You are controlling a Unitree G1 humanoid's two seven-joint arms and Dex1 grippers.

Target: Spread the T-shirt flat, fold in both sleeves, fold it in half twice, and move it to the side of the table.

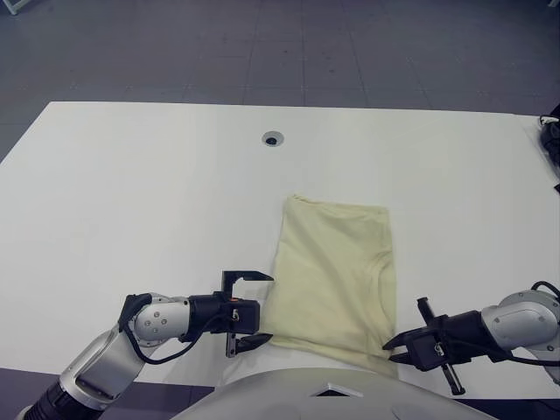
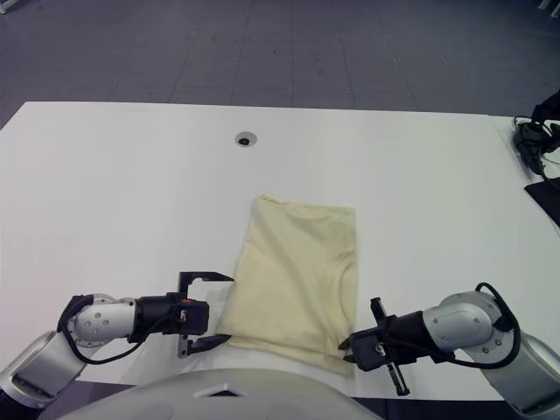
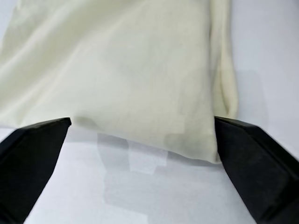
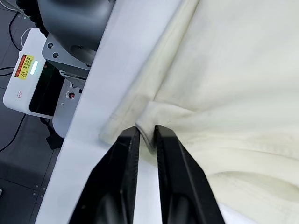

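The right gripper (image 1: 389,347) pinched the yellow T-shirt (image 1: 332,271) at its near right corner. The left gripper (image 1: 260,308) sat wide apart by its near left corner.

Head eyes overlook table (image 1: 131,219); 2 wrist cameras hug T-shirt (image 3: 131,70).

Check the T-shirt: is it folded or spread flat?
Folded: the T-shirt lies as a narrow rectangle, no sleeves sticking out; the right pincer pinches its near corner.

Open white desk (image 1: 122,192) left and beyond the folded pale-yellow cloth T-shirt (image 1: 332,271); black cables (image 2: 532,138) crowd the right edge.
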